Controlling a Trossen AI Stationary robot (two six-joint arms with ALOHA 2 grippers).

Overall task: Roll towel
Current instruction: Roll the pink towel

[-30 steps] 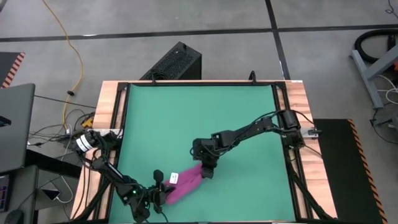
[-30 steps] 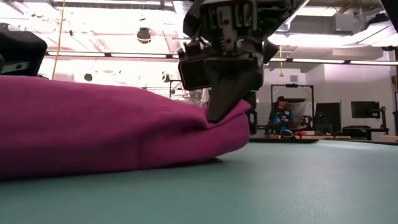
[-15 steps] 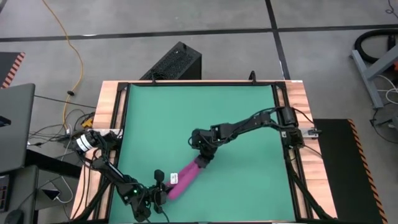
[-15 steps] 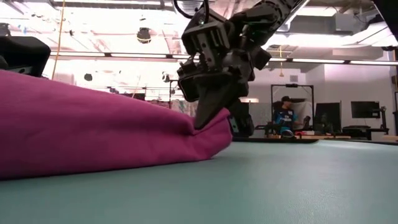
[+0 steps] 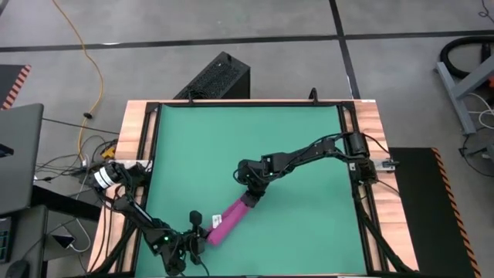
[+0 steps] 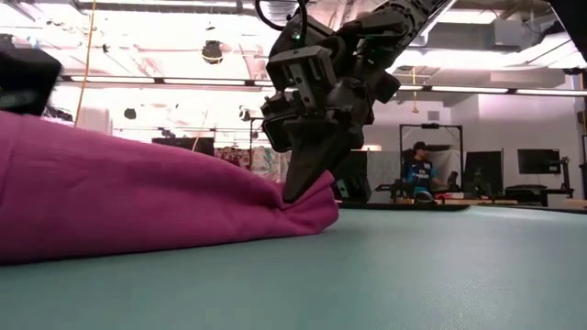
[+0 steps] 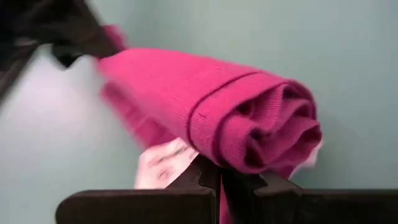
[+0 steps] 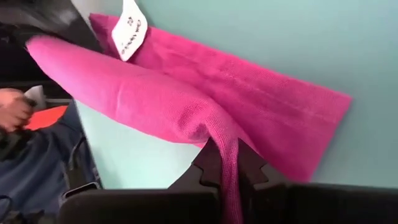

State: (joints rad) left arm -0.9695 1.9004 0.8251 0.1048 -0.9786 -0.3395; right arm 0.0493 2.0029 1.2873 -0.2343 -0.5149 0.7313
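Note:
The magenta towel (image 5: 230, 218) lies as a narrow roll on the green mat near the table's near edge, slanting from near left to far right. Its white tag (image 8: 129, 30) sits near the left end. The spiral of its near-left end (image 7: 273, 127) shows in the left wrist view. My left gripper (image 5: 202, 234) is shut on that end. My right gripper (image 5: 249, 199) is shut on the far-right end; it also shows in the low view (image 6: 298, 188). My left gripper pinches cloth at the underside of the roll's near-left end (image 7: 219, 163) between its two fingers, coming in low from the near left. The roll lies on the mat; how many layers it has cannot be told. My right gripper pinches a raised fold of cloth at the roll's far-right end (image 8: 227, 146) between its two fingers, slanting down from above. The pinched fold stands up a little (image 6: 307, 188); the rest of the towel lies on the mat.
The green mat (image 5: 255, 147) has free room toward the far edge and right. Black rails (image 5: 135, 147) frame it. A black box (image 5: 216, 77) stands beyond the far edge. A person's hand (image 8: 12, 109) shows past the table; another person (image 6: 417, 170) sits far behind.
My right gripper has gone a little toward the far edge and tipped, still shut on the towel. The towel has drawn in from a wide, flat bundle to a narrower, longer roll; its near-left end has stayed at my left gripper.

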